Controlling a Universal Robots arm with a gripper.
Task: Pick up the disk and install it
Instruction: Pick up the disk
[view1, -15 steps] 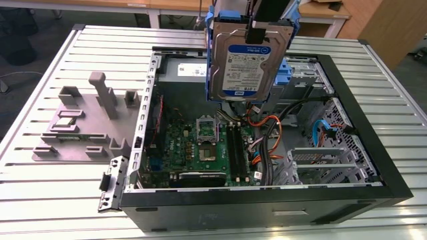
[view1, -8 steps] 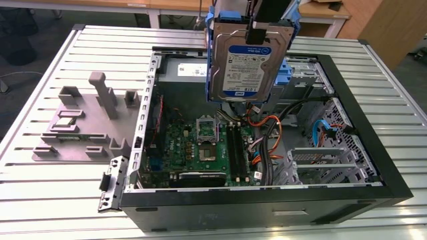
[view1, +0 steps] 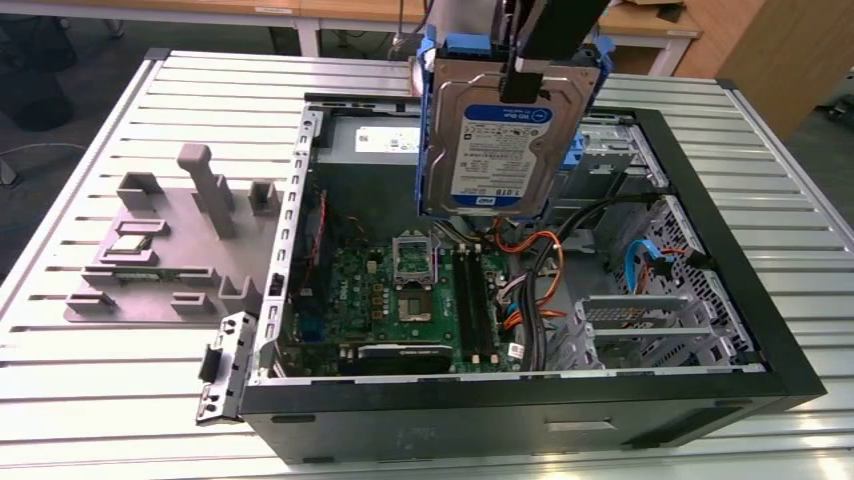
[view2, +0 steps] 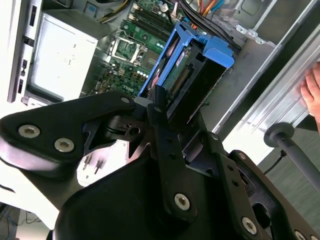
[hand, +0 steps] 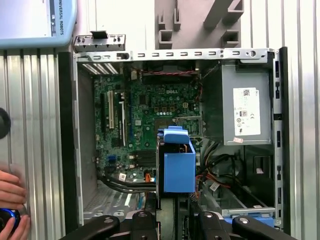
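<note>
Currently a slatted metal table (view1: 94, 390) is carrying everything and is filling the exterior view. An open black case (view1: 534, 430) is lying on it, taking the middle and the exterior view's right. Its green board (view1: 400, 300) is facing up in the lower middle. A grey fixture (view1: 160, 265) is sitting on the table just beside the case, on the exterior view's left. A grey power supply (view1: 380, 140) is sitting inside the case at the far wall, in the upper middle. The disk (view1: 497, 140) is hanging in the air above the case, in the upper middle of the exterior view. It is standing upright, with its label facing the camera and the blue carrier around it. The gripper (view1: 521, 80) is hanging down from the top edge and is clamping the disk at its upper end. In the second wrist view its black fingers (view2: 159, 107) are pressing on the drive. In the first wrist view a person's hand (hand: 11, 197) is lying on the table outside the case.
</note>
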